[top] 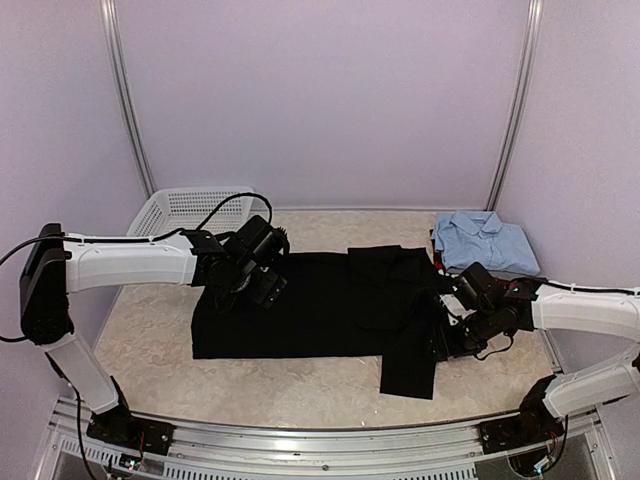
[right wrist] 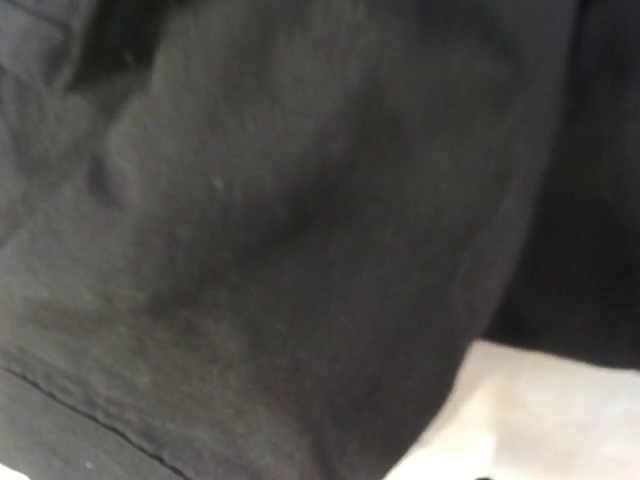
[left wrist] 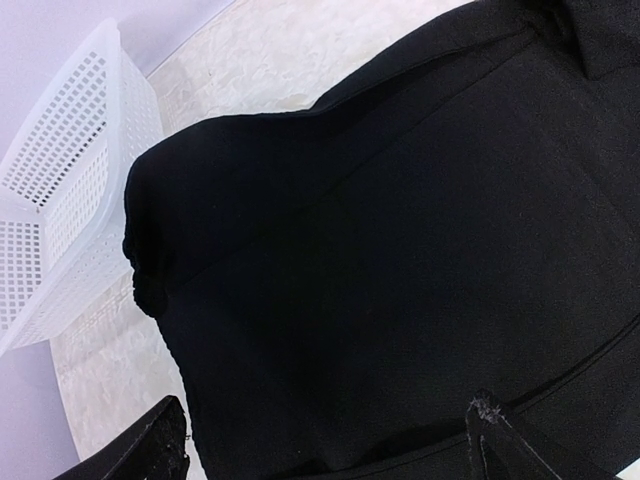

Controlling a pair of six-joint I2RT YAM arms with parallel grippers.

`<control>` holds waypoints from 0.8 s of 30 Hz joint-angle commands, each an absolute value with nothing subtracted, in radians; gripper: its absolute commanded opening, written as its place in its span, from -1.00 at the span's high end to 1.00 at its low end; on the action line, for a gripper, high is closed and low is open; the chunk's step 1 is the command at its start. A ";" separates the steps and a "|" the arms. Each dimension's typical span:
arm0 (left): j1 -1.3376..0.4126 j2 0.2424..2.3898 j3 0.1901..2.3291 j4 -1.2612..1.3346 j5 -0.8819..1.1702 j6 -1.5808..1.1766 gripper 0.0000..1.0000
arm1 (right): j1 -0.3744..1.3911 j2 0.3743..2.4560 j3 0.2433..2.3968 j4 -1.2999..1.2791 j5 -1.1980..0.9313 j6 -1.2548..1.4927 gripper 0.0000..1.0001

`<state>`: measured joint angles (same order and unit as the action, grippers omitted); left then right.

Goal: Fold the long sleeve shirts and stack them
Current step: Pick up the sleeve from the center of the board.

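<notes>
I saw the black shirt spread flat on the counter, with the blue shirt folded at the far right. My left gripper hovered wide open and empty over the black shirt's left end, near the basket. My right gripper sat at its right edge, and I couldn't tell whether that one was open or closed.

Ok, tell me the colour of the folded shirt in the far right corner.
Plain light blue. The folded shirt shows only in the top external view.
</notes>
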<state>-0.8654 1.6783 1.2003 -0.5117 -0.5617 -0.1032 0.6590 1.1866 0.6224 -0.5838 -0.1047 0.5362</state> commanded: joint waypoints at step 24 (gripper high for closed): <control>-0.864 1.681 1.193 -0.513 -0.602 -0.097 -0.83 | 0.673 1.172 0.750 -0.667 -0.024 0.514 1.00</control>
